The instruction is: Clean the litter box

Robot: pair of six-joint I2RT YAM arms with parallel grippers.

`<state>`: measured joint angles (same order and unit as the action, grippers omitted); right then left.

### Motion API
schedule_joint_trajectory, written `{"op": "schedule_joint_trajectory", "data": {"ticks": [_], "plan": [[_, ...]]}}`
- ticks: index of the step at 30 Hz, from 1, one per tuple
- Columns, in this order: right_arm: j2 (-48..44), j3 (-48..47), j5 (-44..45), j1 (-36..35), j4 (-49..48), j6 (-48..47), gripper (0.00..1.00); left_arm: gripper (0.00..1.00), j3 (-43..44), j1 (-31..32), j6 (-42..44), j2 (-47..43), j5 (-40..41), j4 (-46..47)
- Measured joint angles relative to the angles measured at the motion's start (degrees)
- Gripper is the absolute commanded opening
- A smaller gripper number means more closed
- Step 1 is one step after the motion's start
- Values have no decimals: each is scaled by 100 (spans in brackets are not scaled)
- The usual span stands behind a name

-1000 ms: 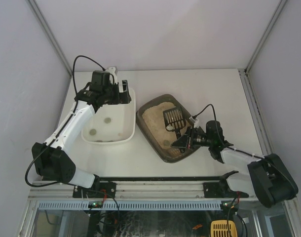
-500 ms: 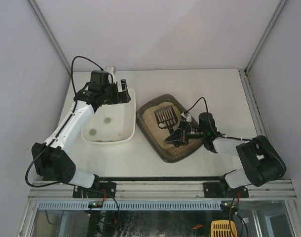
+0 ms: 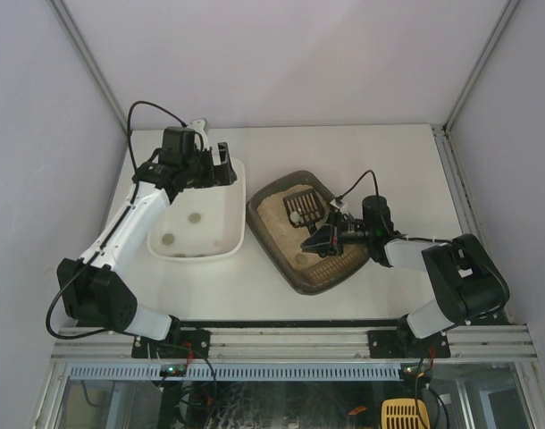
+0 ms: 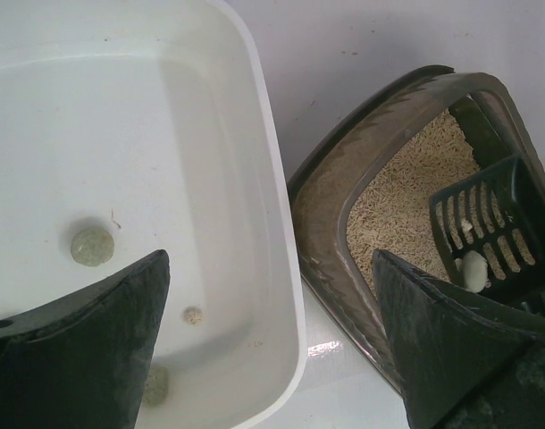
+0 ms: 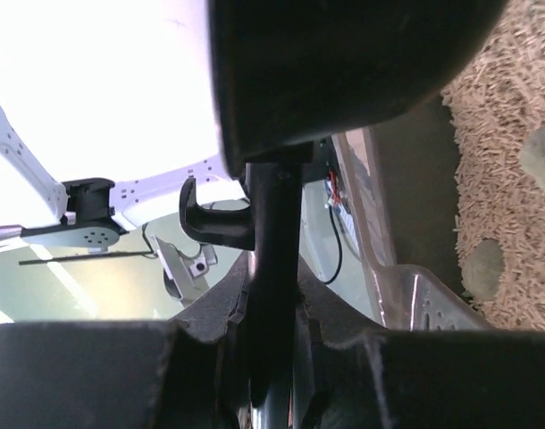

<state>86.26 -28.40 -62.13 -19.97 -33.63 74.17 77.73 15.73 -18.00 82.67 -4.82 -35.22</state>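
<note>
Black slotted scoop [image 3: 302,207] clenched by right fingers [image 5: 469,380] over litter box [image 4: 319,223]; left fingers [image 4: 85,349] spread.

Overhead view: even, diffuse light, sharp focus; my arms cast soft shadows on the table [image 3: 389,152]. Left wrist view: bright; a glare patch sits on the table beside the litter box [image 4: 331,223]; the fingers [image 4: 85,357] of my left claw [image 4: 271,264] are close and blurred. Right wrist view: backlit, upper left blown out to white; the scoop handle [image 5: 272,295] is a dark, soft silhouette.
</note>
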Motion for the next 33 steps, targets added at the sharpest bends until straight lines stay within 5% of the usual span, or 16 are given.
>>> {"op": "schedule_joint_trajectory", "data": {"ticks": [12, 21, 26, 33], "plan": [[17, -417, -66, -243, 813, -522, 0, 99, 136, -164, 243, 4, -79, -238], [-387, -2796, 1292, -1325, 3856, -2723, 0, 97, 1329, -1681, 573, 197, -487, -857], [157, -4240, 2719, -2264, 5302, -3779, 0, 97, 1329, -2192, 623, 190, -492, -1156], [2566, -7451, 6284, -3960, 7632, -4990, 0, 99, 918, -2402, 708, -216, -426, -1202]]}}
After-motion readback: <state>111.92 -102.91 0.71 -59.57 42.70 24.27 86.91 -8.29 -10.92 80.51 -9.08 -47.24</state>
